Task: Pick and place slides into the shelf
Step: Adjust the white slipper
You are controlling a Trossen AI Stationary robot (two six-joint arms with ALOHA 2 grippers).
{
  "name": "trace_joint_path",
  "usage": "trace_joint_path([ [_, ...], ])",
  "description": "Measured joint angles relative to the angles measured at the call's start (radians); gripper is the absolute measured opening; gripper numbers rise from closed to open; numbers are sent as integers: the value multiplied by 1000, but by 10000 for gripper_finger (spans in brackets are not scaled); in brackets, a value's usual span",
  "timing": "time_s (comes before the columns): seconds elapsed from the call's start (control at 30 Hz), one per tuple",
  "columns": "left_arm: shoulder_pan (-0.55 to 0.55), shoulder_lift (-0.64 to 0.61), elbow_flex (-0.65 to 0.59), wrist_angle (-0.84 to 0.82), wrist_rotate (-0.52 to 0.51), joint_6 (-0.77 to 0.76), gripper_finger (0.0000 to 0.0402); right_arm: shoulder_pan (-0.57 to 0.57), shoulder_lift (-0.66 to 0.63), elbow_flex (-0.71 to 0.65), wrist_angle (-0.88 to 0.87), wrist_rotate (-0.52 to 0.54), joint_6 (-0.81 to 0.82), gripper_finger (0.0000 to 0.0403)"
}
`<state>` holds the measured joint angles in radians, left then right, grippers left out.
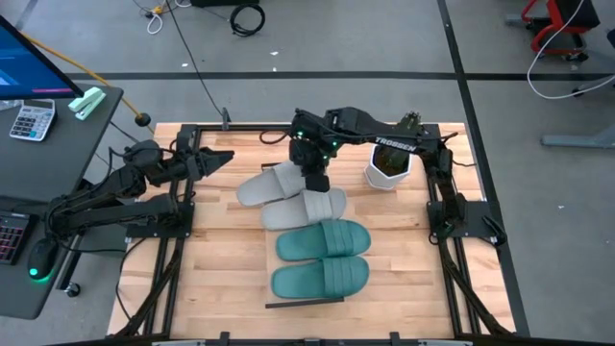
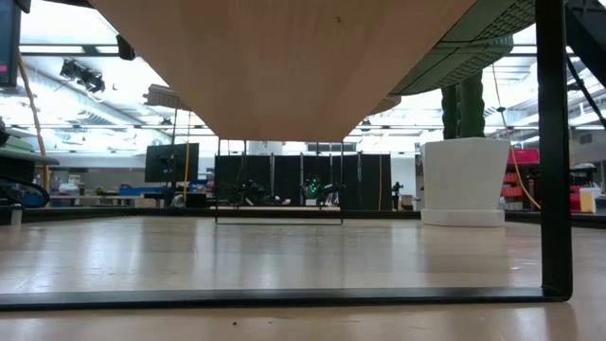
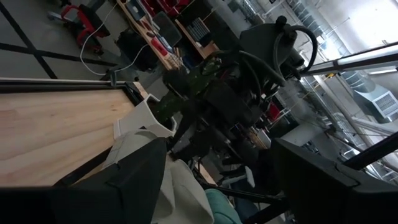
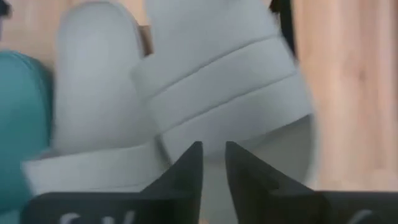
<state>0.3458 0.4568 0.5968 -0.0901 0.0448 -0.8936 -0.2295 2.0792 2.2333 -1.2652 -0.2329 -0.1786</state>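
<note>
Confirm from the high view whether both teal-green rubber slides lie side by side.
Yes: the two teal-green rubber slides lie parallel, side by side.

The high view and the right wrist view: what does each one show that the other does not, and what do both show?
Only the high view shows all four slides in a row, both teal ones, the white plant pot, the left tool waiting open at the table's left edge, and the shelf's dark edge. Only the right wrist view shows the right tool, fingertips narrowly apart, just above a grey strap. Both show the two grey slides overlapping.
</note>
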Motion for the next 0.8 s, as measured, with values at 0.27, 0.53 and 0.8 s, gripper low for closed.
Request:
trace_joint_path([
  [0.27,0,0,0,0,0,0,293,-22,0,0,-1,-68,320,157],
  [0.53,0,0,0,0,0,-2,293,-43,-2,-3,9,-91,447,193],
  [0.8,0,0,0,3,0,-2,293,-36,-4,-75,68,-62,517,183],
])
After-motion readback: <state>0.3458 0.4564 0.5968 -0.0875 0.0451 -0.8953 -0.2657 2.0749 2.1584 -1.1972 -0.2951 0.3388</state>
